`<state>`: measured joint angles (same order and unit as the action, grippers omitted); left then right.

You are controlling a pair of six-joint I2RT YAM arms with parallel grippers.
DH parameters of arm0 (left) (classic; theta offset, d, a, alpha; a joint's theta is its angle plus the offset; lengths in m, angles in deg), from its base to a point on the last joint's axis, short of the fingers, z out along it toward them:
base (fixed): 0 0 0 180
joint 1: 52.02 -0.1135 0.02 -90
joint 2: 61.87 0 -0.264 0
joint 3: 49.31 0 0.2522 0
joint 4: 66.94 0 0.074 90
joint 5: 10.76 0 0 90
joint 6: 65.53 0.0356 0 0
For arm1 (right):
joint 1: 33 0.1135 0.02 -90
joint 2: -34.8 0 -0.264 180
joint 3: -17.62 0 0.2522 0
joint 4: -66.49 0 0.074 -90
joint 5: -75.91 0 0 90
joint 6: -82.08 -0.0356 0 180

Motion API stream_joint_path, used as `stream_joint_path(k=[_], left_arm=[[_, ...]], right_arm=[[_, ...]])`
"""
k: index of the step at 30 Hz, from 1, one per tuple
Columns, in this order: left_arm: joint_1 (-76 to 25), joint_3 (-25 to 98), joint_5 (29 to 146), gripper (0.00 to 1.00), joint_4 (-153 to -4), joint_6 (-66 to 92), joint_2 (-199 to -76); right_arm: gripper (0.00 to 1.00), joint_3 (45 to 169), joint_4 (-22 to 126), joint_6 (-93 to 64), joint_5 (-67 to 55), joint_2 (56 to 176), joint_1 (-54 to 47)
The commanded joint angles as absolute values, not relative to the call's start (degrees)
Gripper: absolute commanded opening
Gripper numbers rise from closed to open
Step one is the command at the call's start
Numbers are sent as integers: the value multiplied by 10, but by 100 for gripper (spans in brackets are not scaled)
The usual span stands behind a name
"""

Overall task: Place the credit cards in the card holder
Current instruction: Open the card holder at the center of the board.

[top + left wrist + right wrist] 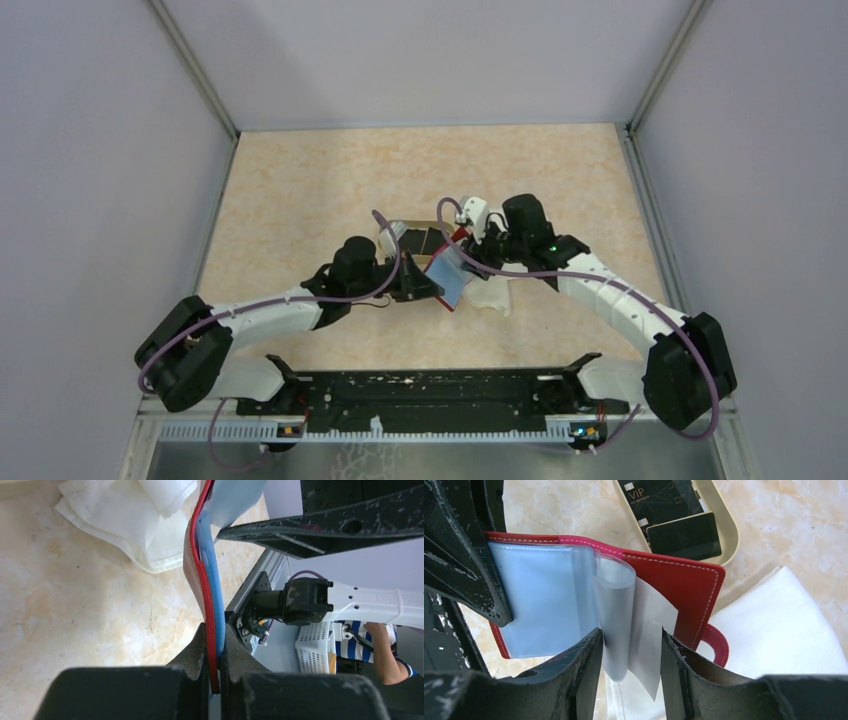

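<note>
- Worktop (pixel 300 180): white cloth (pixel 784 625) partly hidden behind the card holder (pixel 674 585).
- Red card holder held open between both arms; left jaws clamp its edge, right jaws straddle its clear sleeves (pixel 616 610), grip unclear.
- Tan tray (pixel 729 535), cut off: black credit card (pixel 664 500) reads "VIP"; smaller print illegible.

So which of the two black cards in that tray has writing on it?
The VIP card, lying farther from the red card holder; the plain card beside it shows no lettering.
</note>
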<state>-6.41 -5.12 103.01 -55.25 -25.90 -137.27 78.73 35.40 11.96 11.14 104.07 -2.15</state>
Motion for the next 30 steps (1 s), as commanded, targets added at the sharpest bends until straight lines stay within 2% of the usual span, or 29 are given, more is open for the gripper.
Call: stream_joint_path(k=[1, 7, 16, 25, 30], left_arm=[[-61, -59, 1057, 0, -526, -256, -1363], [-61, -64, 1056, 0, -528, -253, -1366], [-61, -69, 1057, 0, -522, -253, -1370], [-61, -83, 1057, 0, -521, -249, -1372], [-63, -91, 1065, 0, -537, -247, -1395]], right_arm=[[43, 817, 376, 104, 130, 1032, -31], [32, 818, 374, 95, 134, 1034, -43], [31, 822, 366, 87, 175, 1055, -43], [3, 828, 354, 95, 167, 1057, -52], [2, 834, 308, 137, 227, 1087, -54]])
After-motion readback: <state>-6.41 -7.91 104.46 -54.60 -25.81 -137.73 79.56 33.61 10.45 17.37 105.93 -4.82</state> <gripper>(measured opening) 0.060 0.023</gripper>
